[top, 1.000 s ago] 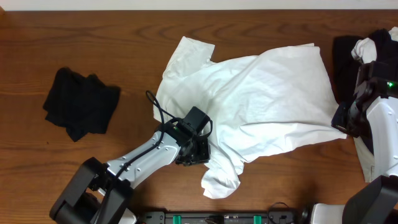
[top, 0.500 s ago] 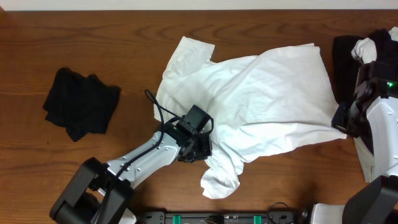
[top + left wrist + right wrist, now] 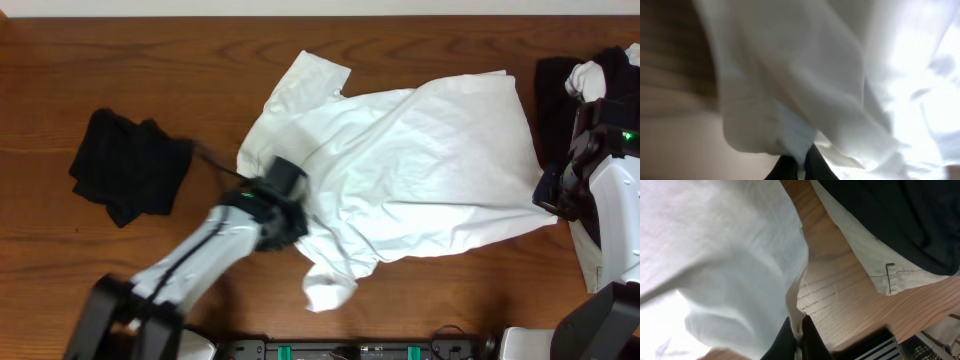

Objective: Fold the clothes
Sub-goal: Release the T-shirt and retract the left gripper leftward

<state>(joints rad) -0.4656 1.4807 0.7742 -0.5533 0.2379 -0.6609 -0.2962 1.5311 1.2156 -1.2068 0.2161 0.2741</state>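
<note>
White cotton fills the middle of the overhead frame: the T-shirt (image 3: 420,160) lies crumpled on the wooden tabletop (image 3: 150,60); the left fingers (image 3: 816,162), closed, pinch its lower-left fold, a sleeve trailing toward the bottom edge; the right fingers (image 3: 781,341), closed too, clamp its right-hand edge; a black garment (image 3: 130,165) sits at far left; dark clothes (image 3: 555,90) lie upper right, over a pale cloth (image 3: 860,250) with a small stitched tab.
</note>
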